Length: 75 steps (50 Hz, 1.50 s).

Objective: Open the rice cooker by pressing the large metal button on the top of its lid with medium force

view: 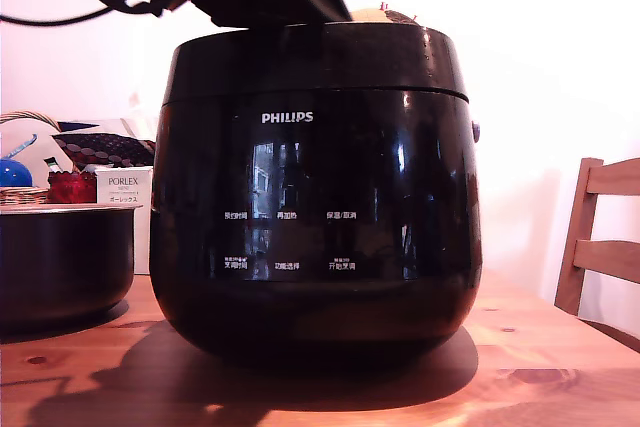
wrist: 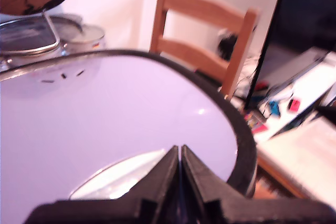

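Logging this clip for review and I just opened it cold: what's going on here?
A robot arm's gripper, fingers closed together, is poised over the lid of a glossy black Philips rice cooker on a wooden table. In the wrist view its tips sit right at the silvery button on the lid top; actual contact can't be confirmed. The lid looks shut. A smaller black pot stands at the exterior view's left.

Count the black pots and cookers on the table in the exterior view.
2. The rice cooker stands mid-table; a smaller black pot sits at the exterior view's left edge, partly cut off. Others may be hidden behind the cooker.
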Each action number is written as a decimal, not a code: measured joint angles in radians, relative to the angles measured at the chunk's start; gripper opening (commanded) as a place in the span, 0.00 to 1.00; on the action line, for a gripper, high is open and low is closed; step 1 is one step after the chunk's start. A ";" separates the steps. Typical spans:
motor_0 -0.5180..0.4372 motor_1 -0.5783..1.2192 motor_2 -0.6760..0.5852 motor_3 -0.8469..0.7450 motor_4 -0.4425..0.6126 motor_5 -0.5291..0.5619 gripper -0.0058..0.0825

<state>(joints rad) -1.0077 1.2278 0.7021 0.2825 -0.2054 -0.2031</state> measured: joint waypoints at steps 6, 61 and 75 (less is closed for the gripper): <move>-0.010 0.008 -0.017 0.066 0.003 -0.003 0.04; -0.027 -0.062 -0.019 -0.074 -0.137 -0.002 0.04; -0.026 -0.075 -0.018 -0.106 -0.138 -0.002 0.04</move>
<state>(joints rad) -1.0336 1.1530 0.6838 0.1768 -0.3431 -0.2050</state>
